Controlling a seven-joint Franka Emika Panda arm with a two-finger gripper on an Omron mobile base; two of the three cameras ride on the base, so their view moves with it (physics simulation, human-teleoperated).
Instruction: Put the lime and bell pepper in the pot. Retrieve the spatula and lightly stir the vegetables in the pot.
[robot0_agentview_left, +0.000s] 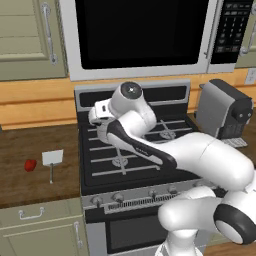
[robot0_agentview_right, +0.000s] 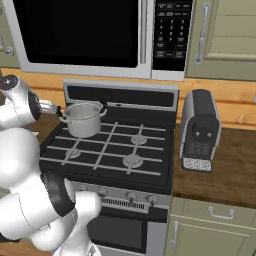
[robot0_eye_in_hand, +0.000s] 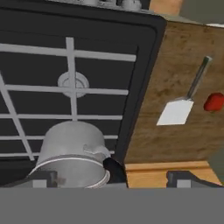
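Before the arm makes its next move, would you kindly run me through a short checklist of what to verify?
1. Claw open and holding nothing: ok.
2. Pot upright on the stove's back left burner: ok.
3. Bell pepper free on the wooden counter left of the stove, beside the spatula's blade: ok.
4. Spatula lying flat on that counter, nothing on it: ok.
5. Bell pepper in the pot: not ok.
6. Lime's whereabouts: cannot tell.
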